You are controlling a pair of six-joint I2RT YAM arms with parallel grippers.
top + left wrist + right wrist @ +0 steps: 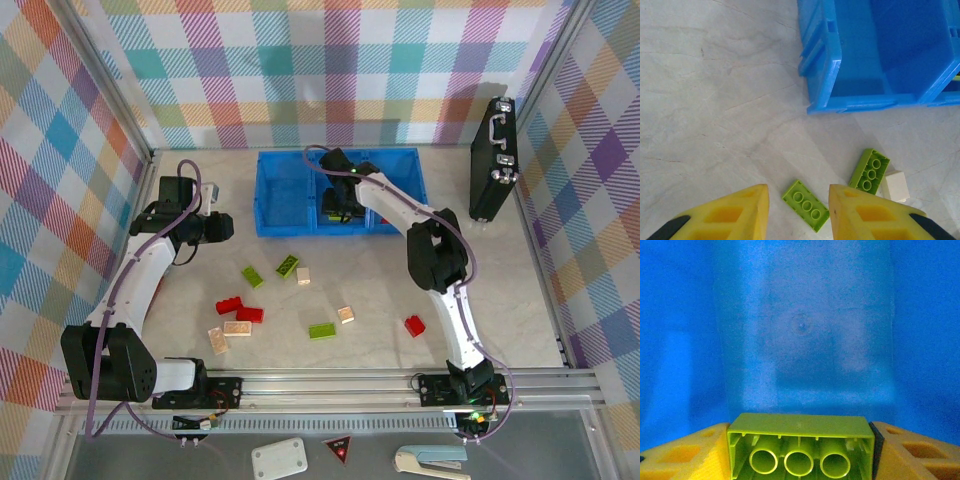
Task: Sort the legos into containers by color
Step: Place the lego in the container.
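Lime green brick (800,447) sits closest to the right wrist lens, its hollow underside facing the camera with three tubes in a row. Its long axis runs crosswise, from one finger to the other. Right gripper (800,432) pinches it by the short ends, jaws spread to the brick's length and a yellow finger pressed against each end. Location: over the middle compartment of the blue tray (282,195), with bare blue floor beyond the brick; contact with that floor cannot be told.

Left gripper (797,190) hangs above the table (715,100) near the tray's corner, fingers narrowly parted, nothing between them. Beneath it lies a second lime brick (806,205), set diagonally. Third lime brick (869,171) and tan brick (895,186) lie just beside each other nearby.
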